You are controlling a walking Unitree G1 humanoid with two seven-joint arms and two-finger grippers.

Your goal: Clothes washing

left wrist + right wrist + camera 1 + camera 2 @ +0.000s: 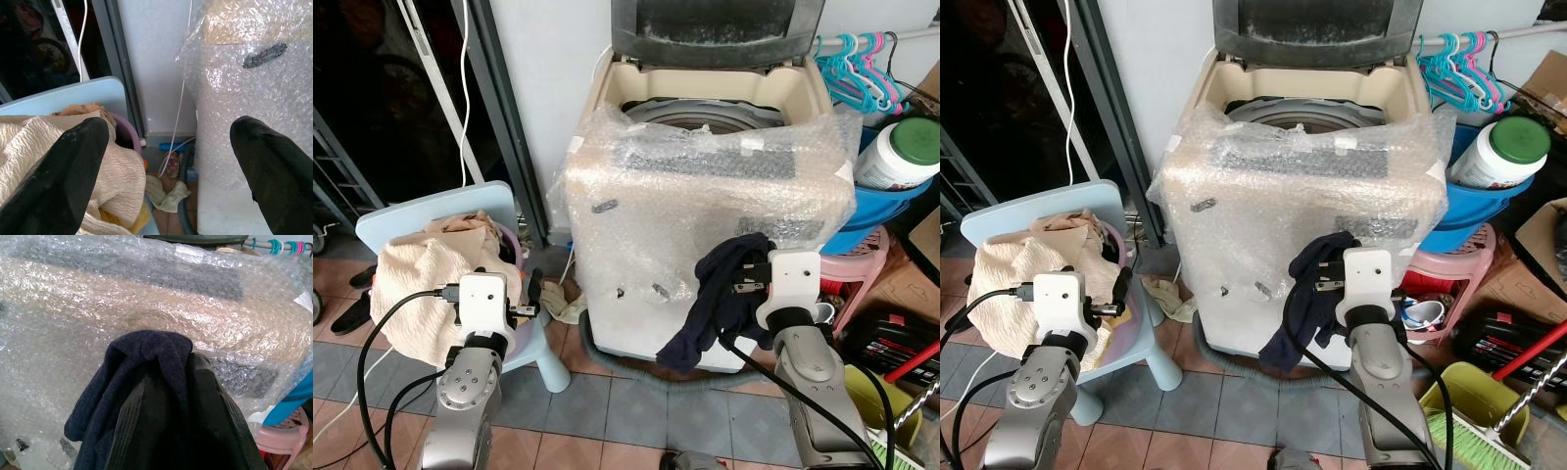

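A top-loading washing machine [705, 186], wrapped in bubble wrap, stands against the wall with its lid [715, 29] raised and the drum opening [705, 110] showing. My right gripper [171, 369] is shut on a dark navy garment [720, 304], held in front of the machine's front panel, below its rim. The garment drapes over the fingers [146, 431]. My left gripper [530, 294] is open at a light blue chair [431, 211]. On the chair lie cream clothes [421, 284] heaped in a purple basin [512, 245].
A blue tub [886, 211] with a green-lidded white jar [901, 152] sits on a pink stool [862, 269] right of the machine, under coloured hangers [862, 69]. A broom and dustpan [1469, 416] lie at the lower right. A rag [563, 304] and a white cable [178, 127] lie by the machine's left side.
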